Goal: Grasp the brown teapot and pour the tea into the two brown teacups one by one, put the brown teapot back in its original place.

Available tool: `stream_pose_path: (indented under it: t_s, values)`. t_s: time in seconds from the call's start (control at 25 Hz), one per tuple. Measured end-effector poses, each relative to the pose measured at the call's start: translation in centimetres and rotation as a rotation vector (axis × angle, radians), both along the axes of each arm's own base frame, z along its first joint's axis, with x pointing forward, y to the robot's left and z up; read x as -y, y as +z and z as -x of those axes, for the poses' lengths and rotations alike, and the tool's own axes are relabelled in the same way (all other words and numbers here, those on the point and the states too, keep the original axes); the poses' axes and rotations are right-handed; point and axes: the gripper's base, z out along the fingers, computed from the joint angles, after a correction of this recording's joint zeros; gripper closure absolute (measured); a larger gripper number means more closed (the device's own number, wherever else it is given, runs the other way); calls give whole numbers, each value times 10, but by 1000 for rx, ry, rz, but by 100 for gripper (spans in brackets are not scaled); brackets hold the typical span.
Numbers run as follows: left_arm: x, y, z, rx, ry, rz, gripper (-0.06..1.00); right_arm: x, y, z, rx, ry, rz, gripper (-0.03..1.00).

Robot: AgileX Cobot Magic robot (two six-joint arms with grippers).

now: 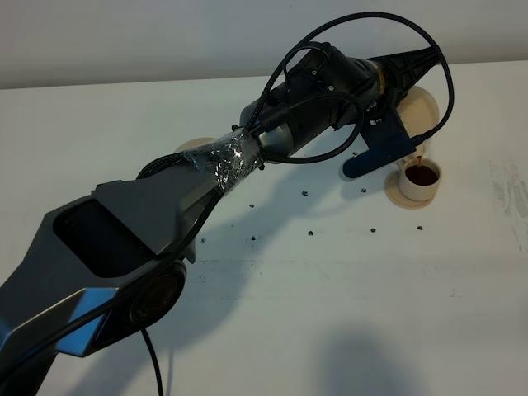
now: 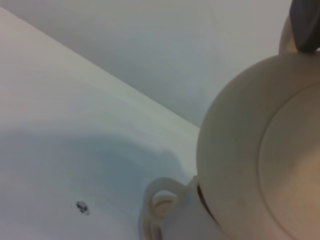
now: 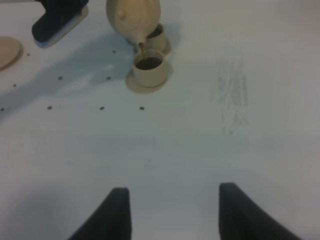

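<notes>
My left gripper (image 1: pixel 406 76) is shut on the brown teapot (image 1: pixel 422 106) and holds it tilted at the far right of the table. A thin stream of tea runs from the spout into one brown teacup (image 1: pixel 422 176), which holds dark tea and stands on its small saucer. The right wrist view shows the teapot (image 3: pixel 133 17), this cup (image 3: pixel 148 67) and the second teacup (image 3: pixel 156 35) right behind it, under the pot. The left wrist view shows the pot's body (image 2: pixel 250 160) and a cup's handle (image 2: pixel 163 205). The wide tan saucer (image 1: pixel 191 147) is empty, half hidden behind the arm. My right gripper (image 3: pixel 172 215) is open and empty.
The left arm (image 1: pixel 165 214) stretches diagonally from the front left across the white table (image 1: pixel 346 289). Several small dark specks (image 1: pixel 310 233) dot the table's middle. A pale wall runs behind the table's back edge. The wide saucer also shows in the right wrist view (image 3: pixel 7 52).
</notes>
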Motion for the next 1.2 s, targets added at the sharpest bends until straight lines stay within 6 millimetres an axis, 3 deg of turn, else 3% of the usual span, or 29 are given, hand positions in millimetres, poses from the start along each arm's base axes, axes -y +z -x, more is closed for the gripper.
stream_pose_path:
  t_s: [1.2]
  values:
    - [-1, -3, 2, -52, 29, 8, 85, 0, 0, 0, 0, 0, 0, 57]
